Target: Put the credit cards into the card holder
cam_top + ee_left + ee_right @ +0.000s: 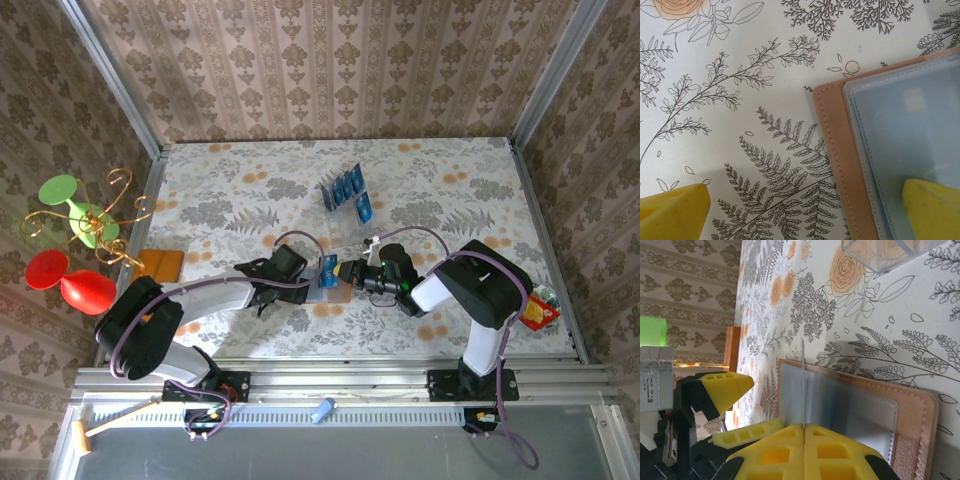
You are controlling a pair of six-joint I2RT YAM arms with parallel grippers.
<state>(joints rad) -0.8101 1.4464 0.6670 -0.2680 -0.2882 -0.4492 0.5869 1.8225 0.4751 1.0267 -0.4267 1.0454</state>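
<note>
While the right gripper (803,434) is clenched on one of the credit cards (803,385), which we see edge-on as a thin line above the card holder (912,415), the left gripper (802,215) is spread wide. One of its yellow fingertips (932,210) rests on the holder's clear sleeve and the other on the tablecloth (740,100) beside it. The holder lies open and flat between the two grippers, and the remaining cards (348,188) stand in the clear rack (340,222) farther back. We judge the card light, stiff and slick, best pinched at one short end so that the free edge leads. The holder looks soft and liable to slide, so we would pin it near the pocket mouth. A card may already sit under the sleeve, though the plastic blurs it.
</note>
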